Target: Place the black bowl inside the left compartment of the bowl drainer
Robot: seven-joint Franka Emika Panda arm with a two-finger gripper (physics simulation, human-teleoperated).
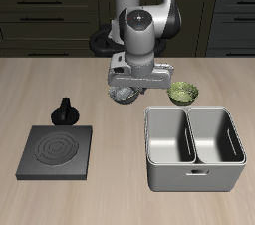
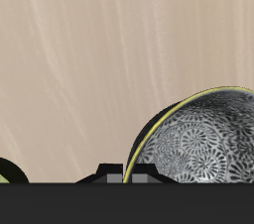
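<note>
Black bowl — small, round, dark outside, pale shiny inside patterned with a lace-like speckle, thin yellowish line at the rim in the wrist view. Located under the end effector, back of the counter, behind the bowl drainer and apart from it. Whether resting on the counter or lifted off it: not clear from either view.

Handling, as a judgement: rigid, light, thin-walled; glossy inside likely slippery, so a pinch across the rim — one finger inside, one outside — the natural hold. Round wall offers no flat face; likely to swing or tilt if pinched off-centre. Probably breakable if dropped into the metal bin.

End effector: hangs directly over the bowl, fingers hidden behind the wrist body in the outside view but with their tips showing at the bottom of the wrist view. Opening and hold on the bowl: cannot tell.

Bowl drainer: large grey metal bin, rounded corners, middle wall, two deep compartments, both without contents.

Also present: olive-green bowl of like size beside the black one, near the drainer's back edge; flat dark square stove plate; small black stove knob just behind it.
</note>
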